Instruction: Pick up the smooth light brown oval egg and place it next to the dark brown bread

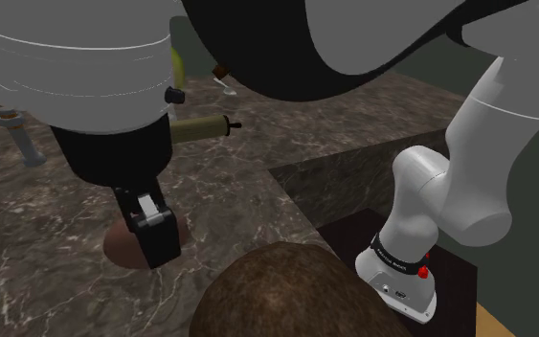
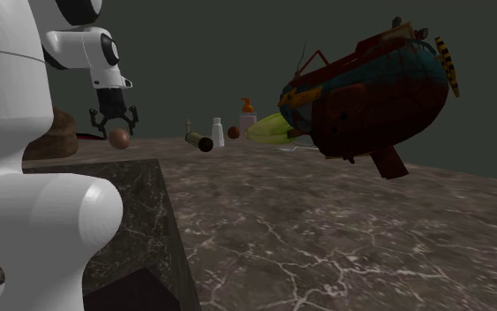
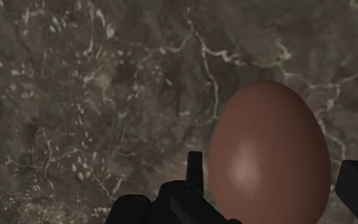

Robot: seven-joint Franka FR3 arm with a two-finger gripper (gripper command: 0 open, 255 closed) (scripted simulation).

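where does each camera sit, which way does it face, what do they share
Shoulder view: beside the stand, looking down over the marble counter; arm and gripper show.
Second exterior view: low by the arm, which looms at its left, looking along the counter to the egg.
Wrist view: on the hand, looking down at the counter; black fingers flank the egg.
Shared: all three show the egg at the gripper.

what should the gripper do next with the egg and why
Probably close the gripper on the brown egg. It sits on the marble counter between the open fingers, and one of them shows a gap to the shell, so nothing grips it yet.
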